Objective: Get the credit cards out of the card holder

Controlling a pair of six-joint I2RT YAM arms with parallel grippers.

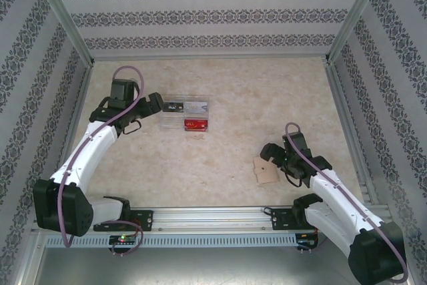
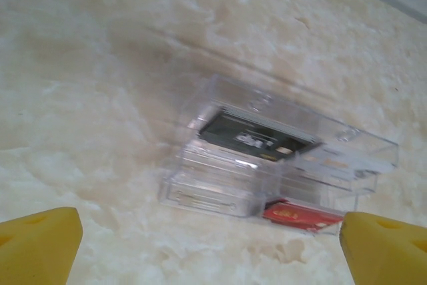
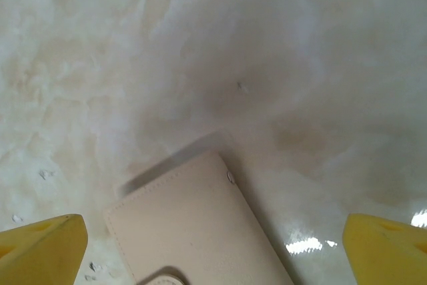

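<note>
While the table point(image 1: 240, 91) lies mostly bare between patterned walls point(image 1: 200, 15), the work sits in its near right part. The right arm point(image 1: 340, 198) is by far the nearer one: its gripper point(image 3: 213, 248) hovers just over the holder point(image 1: 266, 171), jaws spread wide and gripping nothing. The left arm point(image 1: 93, 145) reaches toward the far left, where its gripper point(image 2: 213, 245), jaws likewise wide and empty, hangs beside the clear tray point(image 1: 187, 115), well apart from the holder.

From above, the holder lies flat and shut, its long axis running roughly near to far, slightly tilted. In the right wrist view it sits between the yellow fingertips point(image 3: 40, 248) and a little left of centre, turned diagonally to the jaw line, one corner pointing away from the wrist. A closing tab point(image 3: 160, 275) shows at the bottom of that view. No credit cards can be seen sticking out of the holder; I judge they are inside.

Open table spreads left and beyond the holder; the front rail point(image 1: 213, 215) is near it, so pulling toward the middle looks freest.
</note>
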